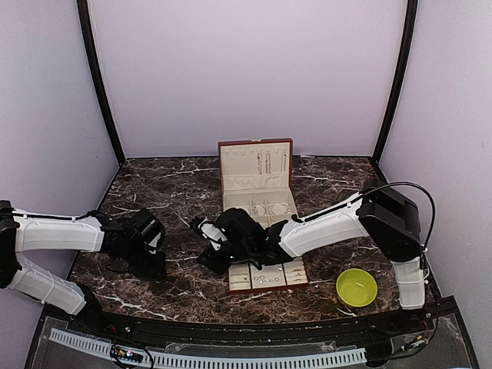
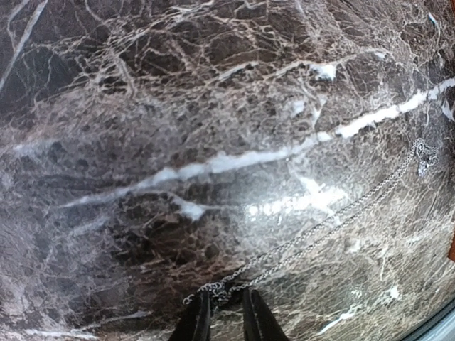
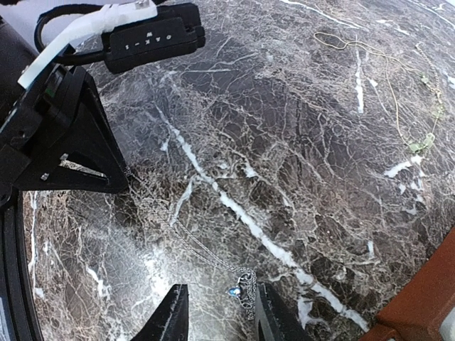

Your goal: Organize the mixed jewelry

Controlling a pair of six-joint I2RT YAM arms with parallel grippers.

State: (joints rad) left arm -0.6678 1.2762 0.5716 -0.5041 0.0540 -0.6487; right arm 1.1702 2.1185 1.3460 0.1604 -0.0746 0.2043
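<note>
Left wrist: left hand (image 2: 226, 297) mostly off-frame

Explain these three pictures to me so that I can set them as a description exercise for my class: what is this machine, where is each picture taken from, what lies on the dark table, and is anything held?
The machine is two robot arms fixed at the near edge of a marble table. The overhead picture looks down from behind them. The other two come from a camera on each wrist.

On the table stand an open jewellery box and a yellow-green bowl. A thin silver chain lies stretched between the arms.

The left gripper has its fingertips at the chain's clasp end; whether it pinches it cannot be told. The right gripper stands open astride the blue-stoned pendant. A gold chain lies further off.
</note>
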